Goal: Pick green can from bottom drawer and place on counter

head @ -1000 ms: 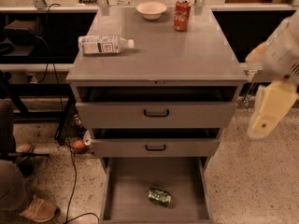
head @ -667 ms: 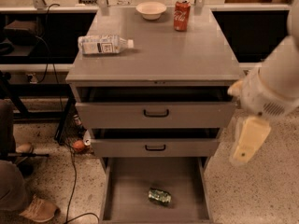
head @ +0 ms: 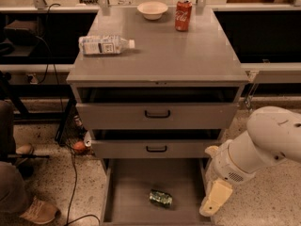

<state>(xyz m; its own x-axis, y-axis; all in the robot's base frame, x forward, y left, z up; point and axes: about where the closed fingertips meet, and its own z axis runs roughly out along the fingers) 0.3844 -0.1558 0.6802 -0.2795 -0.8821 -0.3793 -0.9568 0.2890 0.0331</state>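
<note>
One green can (head: 161,198) lies in the bottom drawer (head: 134,182).
By its right wall hangs the pincer (head: 215,197), fully open; best swing left, then descend squarely.

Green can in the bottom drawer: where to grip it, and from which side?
Grip the green can mid-body, across its barrel, coming from above. It lies on its side on the bottom drawer floor, long axis roughly left-right, so close front-to-back. The drawer's side walls likely hinder a sideways approach. The gripper hangs at the drawer's right edge.
</note>
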